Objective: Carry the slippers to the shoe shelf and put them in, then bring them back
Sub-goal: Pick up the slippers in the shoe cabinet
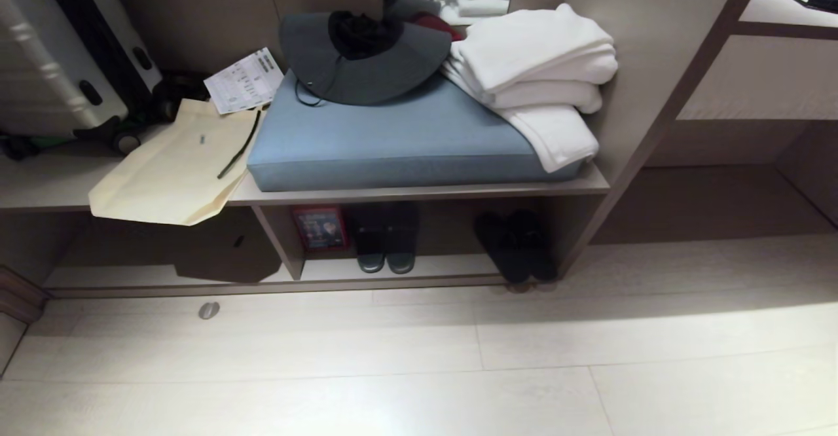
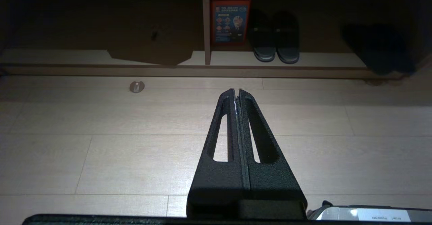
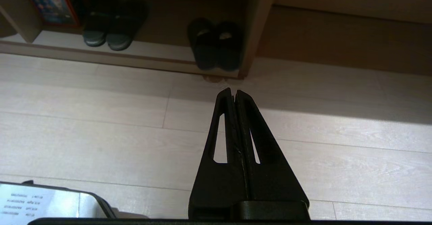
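Floor (image 1: 419, 370) glare-bright; shoe shelf (image 1: 406, 269) interior dim, shadowed.

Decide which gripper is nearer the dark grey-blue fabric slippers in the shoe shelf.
Right. The right gripper points almost straight at the dark grey-blue fabric slippers; from the left gripper they lie well off to its right.

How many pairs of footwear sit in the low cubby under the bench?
2 pairs: the slippers at the cubby's right end by the side panel, and shinier black sandals further left, beside a red box. The darker depths could hide more.
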